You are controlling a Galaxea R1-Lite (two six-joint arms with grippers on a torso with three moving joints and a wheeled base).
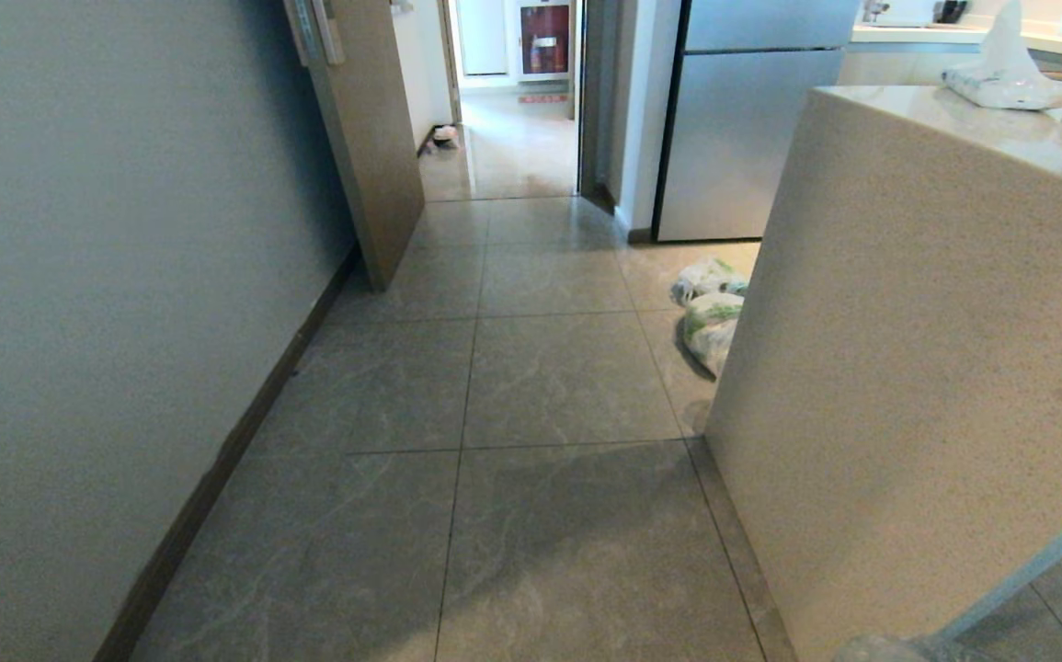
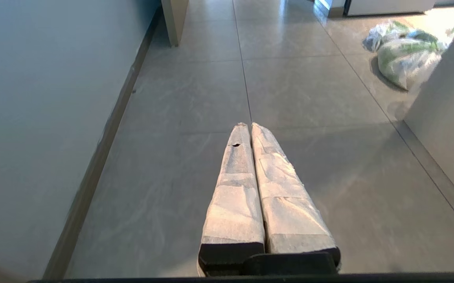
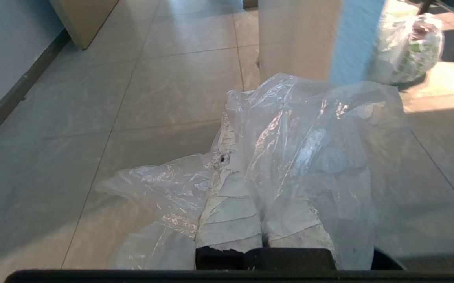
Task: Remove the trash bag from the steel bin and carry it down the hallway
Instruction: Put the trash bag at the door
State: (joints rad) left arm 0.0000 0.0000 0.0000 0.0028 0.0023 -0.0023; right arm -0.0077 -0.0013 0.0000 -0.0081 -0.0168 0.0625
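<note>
The trash bag (image 3: 309,137), thin, clear and crinkled, drapes over and in front of my right gripper (image 3: 234,125), which is shut on it well above the floor. A scrap of the same clear plastic shows at the lower edge of the head view (image 1: 880,649). My left gripper (image 2: 249,125) is shut with nothing in it, its taped fingers pointing along the floor. The hallway (image 1: 512,368) of grey marbled tiles runs ahead to an open doorway. The steel bin is out of view.
A stone counter block (image 1: 907,368) stands close on the right. Two tied white bags with green print (image 1: 710,317) lie at its far corner, before a steel fridge (image 1: 742,129). A wall with dark baseboard (image 1: 80,322) runs along the left, ending at an open wooden door (image 1: 370,138).
</note>
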